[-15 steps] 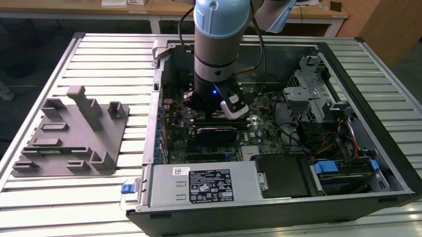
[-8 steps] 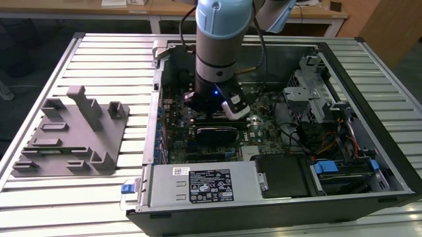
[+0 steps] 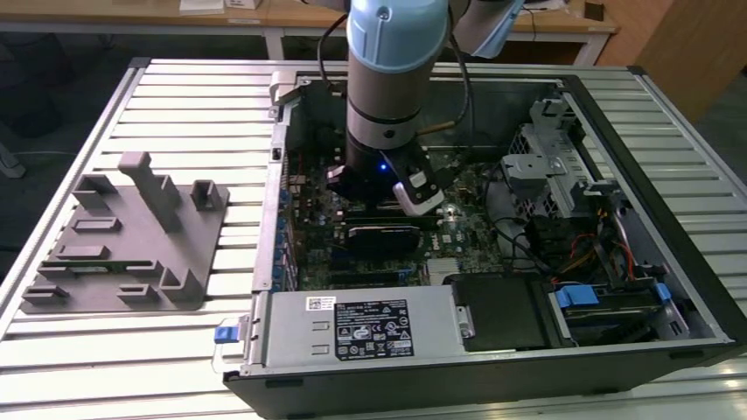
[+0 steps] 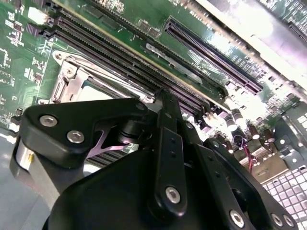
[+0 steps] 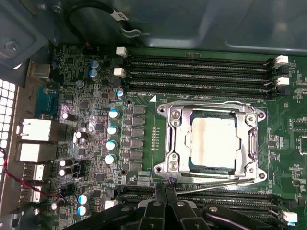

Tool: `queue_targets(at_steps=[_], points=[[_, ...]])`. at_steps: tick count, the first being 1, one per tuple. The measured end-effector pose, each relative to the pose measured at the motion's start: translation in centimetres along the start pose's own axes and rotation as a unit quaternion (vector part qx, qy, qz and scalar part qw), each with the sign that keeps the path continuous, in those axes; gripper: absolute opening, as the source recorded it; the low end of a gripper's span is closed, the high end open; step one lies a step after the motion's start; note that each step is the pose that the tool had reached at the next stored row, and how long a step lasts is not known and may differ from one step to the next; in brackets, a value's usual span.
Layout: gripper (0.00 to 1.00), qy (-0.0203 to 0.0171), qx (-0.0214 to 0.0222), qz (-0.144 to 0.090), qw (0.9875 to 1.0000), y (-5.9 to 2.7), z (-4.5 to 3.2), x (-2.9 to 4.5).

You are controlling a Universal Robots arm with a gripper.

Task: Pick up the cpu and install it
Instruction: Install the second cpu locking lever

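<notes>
The cpu (image 5: 213, 143), a square chip with a silvery-white top, lies flat inside the metal-framed socket (image 5: 175, 139) on the green motherboard. Its load frame sits around it and a thin lever wire runs along the socket's edge. My gripper (image 5: 167, 194) hovers just off that edge, over the memory slots, with its black fingers pressed together and nothing between them. In the second wrist view the gripper (image 4: 165, 103) stands beside the socket (image 4: 72, 84), whose middle its body partly hides. In the exterior view the arm (image 3: 386, 87) reaches down into the open computer case.
A grey fixture block (image 3: 129, 236) lies on the slatted table at the exterior view's left. Inside the case are the power supply (image 3: 362, 328), a drive cage (image 3: 561, 175) and loose cables. Memory slots (image 5: 201, 72) and upright capacitors (image 5: 112, 129) flank the socket.
</notes>
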State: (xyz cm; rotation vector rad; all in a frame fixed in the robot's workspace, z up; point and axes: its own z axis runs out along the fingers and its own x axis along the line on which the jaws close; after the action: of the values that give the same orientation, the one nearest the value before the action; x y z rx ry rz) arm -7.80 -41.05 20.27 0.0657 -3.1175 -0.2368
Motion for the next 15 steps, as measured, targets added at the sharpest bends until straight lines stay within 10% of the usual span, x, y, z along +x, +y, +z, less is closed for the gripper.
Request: queue_targets(at_steps=[11,15], points=[[0.11,-0.0009,-0.0208,0.0,0.9998,-0.42,0.32,0.13],[0.11,-0.0015,-0.0377,-0.001,0.9993,-0.44,0.43,0.28]])
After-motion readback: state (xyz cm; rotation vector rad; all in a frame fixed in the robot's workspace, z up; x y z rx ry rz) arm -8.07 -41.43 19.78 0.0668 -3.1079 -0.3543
